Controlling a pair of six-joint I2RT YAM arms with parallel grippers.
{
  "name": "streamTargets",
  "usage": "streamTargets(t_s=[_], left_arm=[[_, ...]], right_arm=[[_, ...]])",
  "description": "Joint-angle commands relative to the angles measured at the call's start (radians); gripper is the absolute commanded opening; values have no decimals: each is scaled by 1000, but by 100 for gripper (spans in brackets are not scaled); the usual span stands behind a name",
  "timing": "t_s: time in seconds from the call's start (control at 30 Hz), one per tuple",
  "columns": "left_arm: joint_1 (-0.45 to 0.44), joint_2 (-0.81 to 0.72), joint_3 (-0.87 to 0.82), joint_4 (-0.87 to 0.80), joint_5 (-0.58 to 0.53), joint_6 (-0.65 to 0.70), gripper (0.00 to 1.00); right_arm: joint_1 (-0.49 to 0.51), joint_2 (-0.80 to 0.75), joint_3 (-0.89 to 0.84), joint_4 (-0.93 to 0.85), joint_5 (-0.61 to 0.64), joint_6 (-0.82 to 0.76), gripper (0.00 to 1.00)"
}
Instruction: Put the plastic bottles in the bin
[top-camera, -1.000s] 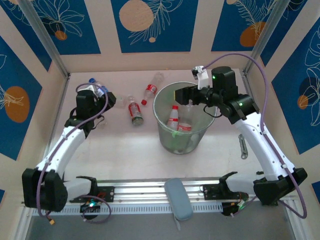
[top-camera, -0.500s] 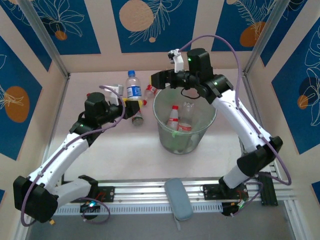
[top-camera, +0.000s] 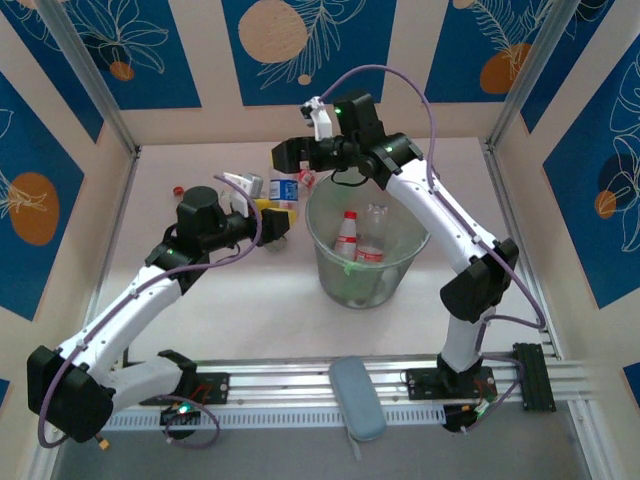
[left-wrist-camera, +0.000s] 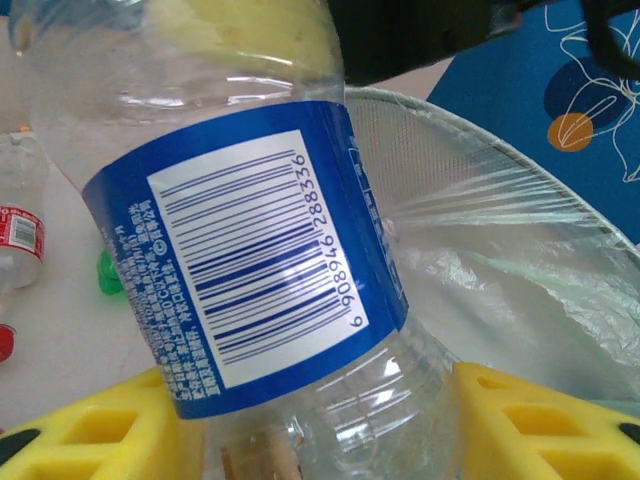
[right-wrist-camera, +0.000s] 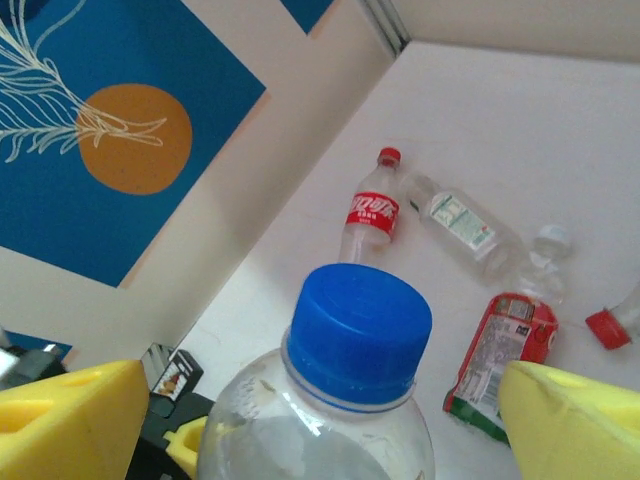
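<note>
Two tools are meeting at one bottle. The left tool (left-wrist-camera: 320, 440) is squeezing the blue-labelled bottle (left-wrist-camera: 270, 270) low on its body, with its yellow fingers (left-wrist-camera: 90, 440) pressing in from both sides; the bottle is hanging in the air just beside the left rim of the bin (left-wrist-camera: 500, 250), not over the mouth yet. The right tool (right-wrist-camera: 320, 420) is moving in at the other end with its fingers wide apart, one on each side of the blue cap (right-wrist-camera: 358, 320) and not touching it. An upright red bottle (top-camera: 346, 235) is sitting inside the bin with a clear one next to it; more bottles are lying on the desk (right-wrist-camera: 520, 110) near the back wall: a red-labelled bottle (right-wrist-camera: 372, 205), a white-labelled bottle (right-wrist-camera: 460, 225) and a squashed red bottle (right-wrist-camera: 500, 350).

Here is what could be going wrong next, as I see it. The bottle is thin and slippery; a hard squeeze could be making it pop out. If the left tool is letting go now, the bottle is dropping outside the bin — it needs to be over the mouth first. The two arms are very close; if both are moving at once, they could be bumping each other or knocking the bin over.
</note>
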Motion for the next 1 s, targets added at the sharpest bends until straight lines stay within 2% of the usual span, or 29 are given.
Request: streamTargets(t_s=[0.0, 0.17, 0.33, 0.4, 0.47, 0.57, 0.63, 0.73, 0.87, 0.97], left_arm=[[-10, -6, 40, 21, 4, 46, 49], [-10, -6, 49, 26, -14, 52, 47], [-10, -11, 49, 28, -27, 51, 47], [-10, -16, 44, 33, -31, 45, 50], [-10, -26, 40, 35, -41, 41, 60], [-11, -62, 26, 48, -53, 45, 92], [-10, -91, 20, 55, -51, 39, 99], [-11, -110, 41, 12, -72, 19, 98], [-24, -104, 73, -68, -110, 33, 92], [-50, -76, 101, -93, -144, 28, 87]], right_arm=[[15, 18, 40, -39, -24, 15, 89], [26, 25, 40, -23, -48, 28, 79], [26, 24, 45, -25, -56, 27, 62], [27, 17, 43, -17, -55, 27, 58], [25, 12, 47, -7, -55, 24, 58], [19, 8, 73, -1, -54, 13, 58], [9, 6, 103, -5, -46, 2, 58], [-16, -8, 151, -4, -35, -14, 58], [-67, -35, 220, -43, 6, -39, 58], [-121, -87, 212, -78, 43, -61, 57]])
